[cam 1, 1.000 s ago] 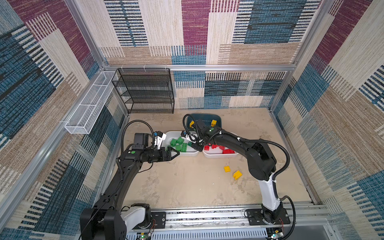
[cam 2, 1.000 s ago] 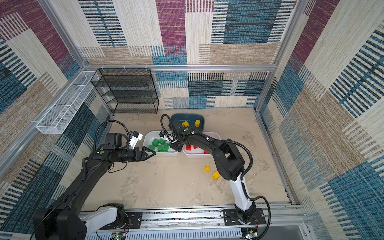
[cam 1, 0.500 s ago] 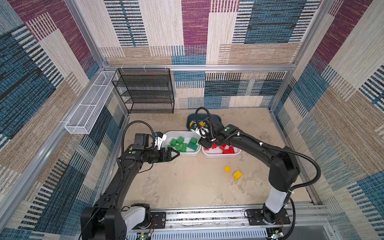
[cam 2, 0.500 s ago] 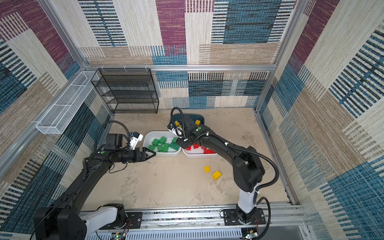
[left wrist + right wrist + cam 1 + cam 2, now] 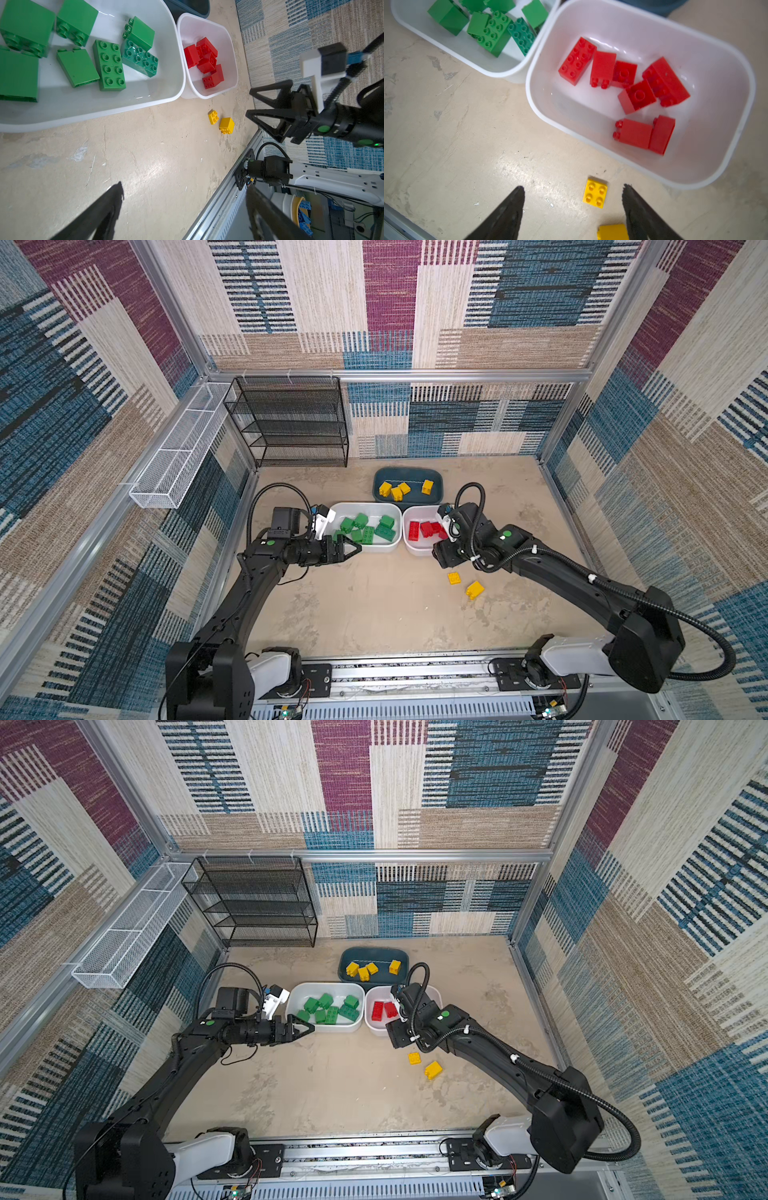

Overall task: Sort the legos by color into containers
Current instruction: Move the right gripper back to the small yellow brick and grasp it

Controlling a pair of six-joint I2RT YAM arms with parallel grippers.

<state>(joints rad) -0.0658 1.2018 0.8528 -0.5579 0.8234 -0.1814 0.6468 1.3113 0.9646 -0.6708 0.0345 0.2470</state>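
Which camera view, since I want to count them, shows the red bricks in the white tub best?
The right wrist view: the red studded plastic bricks lie large and unobstructed in the white plastic tub. The left wrist view shows them smaller, bunched. In both top views the bricks are tiny, and the right arm hides some.

Both top views look steeply down from high at the front, covering the whole beige tabletop point(image 5: 374, 614). The left wrist camera looks close and slantwise across the white plastic tub of green bricks point(image 5: 93, 112). The right wrist camera faces nearly straight down, near the white plastic tub of red bricks point(image 5: 716, 135). All four share the flat yellow studded brick point(image 5: 595, 193).
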